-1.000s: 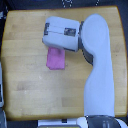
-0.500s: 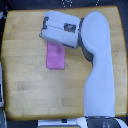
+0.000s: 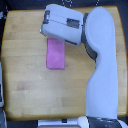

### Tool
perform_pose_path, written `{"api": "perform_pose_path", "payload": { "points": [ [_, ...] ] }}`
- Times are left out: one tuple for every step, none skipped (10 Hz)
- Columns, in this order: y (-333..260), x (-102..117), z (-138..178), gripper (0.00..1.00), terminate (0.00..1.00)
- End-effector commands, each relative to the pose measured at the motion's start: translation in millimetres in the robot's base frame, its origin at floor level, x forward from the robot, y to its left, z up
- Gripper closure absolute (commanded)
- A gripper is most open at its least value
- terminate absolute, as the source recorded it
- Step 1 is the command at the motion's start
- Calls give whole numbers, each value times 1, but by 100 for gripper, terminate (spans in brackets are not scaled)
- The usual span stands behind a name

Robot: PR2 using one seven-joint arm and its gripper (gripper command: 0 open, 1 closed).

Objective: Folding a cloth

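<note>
The pink-magenta cloth [image 3: 56,55] lies flat on the wooden table [image 3: 25,85] as a narrow upright rectangle, left of centre in the exterior view. Its top edge runs under my white arm [image 3: 100,75]. The arm rises from the bottom right and bends left across the top. At its left end, the gripper [image 3: 44,27] sits just above the cloth's top edge. A bulky white casing hides the fingers, so I cannot make out how the jaws stand or whether they hold anything.
The table's rounded edges show at the top, left and bottom. A dark and white object [image 3: 2,90] sits off the table's left edge. The robot's base [image 3: 95,122] is at the bottom edge.
The gripper end of the arm has moved toward the exterior view's top, uncovering more of the cloth. The cloth itself has stayed in place.
</note>
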Motion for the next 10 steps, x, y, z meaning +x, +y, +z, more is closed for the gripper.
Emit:
{"api": "perform_pose_path", "payload": {
  "points": [
    [-36, 18, 48, 0, 0],
    [-50, 21, 57, 0, 0],
    [-62, 29, 65, 0, 0],
    [-84, 28, 75, 0, 0],
    [-103, 27, 80, 0, 0],
    [-142, 22, 87, 0, 0],
    [-146, 23, 87, 0, 0],
    [-172, 18, 88, 0, 0],
    [-191, 16, 86, 0, 0],
    [-215, 13, 84, 0, 0]
  ]
}}
